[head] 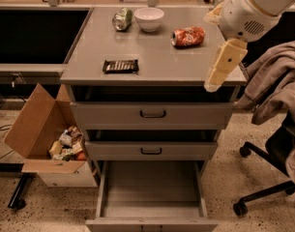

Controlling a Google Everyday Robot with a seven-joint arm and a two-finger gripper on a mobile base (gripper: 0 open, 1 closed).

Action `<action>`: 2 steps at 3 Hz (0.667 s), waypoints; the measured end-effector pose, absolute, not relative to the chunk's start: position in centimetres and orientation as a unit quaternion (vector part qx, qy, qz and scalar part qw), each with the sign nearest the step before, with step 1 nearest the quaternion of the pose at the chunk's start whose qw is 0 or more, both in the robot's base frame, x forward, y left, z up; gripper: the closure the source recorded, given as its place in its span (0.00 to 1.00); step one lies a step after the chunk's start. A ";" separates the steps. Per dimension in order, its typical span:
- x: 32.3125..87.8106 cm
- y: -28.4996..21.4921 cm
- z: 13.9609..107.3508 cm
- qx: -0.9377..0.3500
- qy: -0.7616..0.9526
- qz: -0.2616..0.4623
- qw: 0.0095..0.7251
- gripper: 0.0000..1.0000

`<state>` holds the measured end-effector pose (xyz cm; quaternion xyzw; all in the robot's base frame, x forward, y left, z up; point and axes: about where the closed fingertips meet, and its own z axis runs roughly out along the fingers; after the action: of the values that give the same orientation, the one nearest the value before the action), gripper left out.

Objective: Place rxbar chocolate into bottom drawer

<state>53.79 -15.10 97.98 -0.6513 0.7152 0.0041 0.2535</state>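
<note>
The rxbar chocolate [120, 65], a flat dark bar with pale stripes, lies on the grey cabinet top [152, 57] near its front left. The bottom drawer [152, 185] is pulled open below, and its grey inside holds nothing. My gripper [223, 64] hangs from the white arm at the right edge of the cabinet top, well to the right of the bar and not touching it. Nothing shows in the gripper.
A green can [122, 19], a white bowl [149, 18] and a crushed orange can [188, 36] are at the back of the top. The two upper drawers [153, 114] are slightly open. A cardboard box of trash [40, 129] stands at the left, and an office chair with draped cloth [277, 100] at the right.
</note>
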 end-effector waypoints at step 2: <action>55.3 -14.0 97.2 -0.649 0.711 0.017 0.271 0.00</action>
<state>55.34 -13.98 97.18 -0.6491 0.7107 0.0174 0.2707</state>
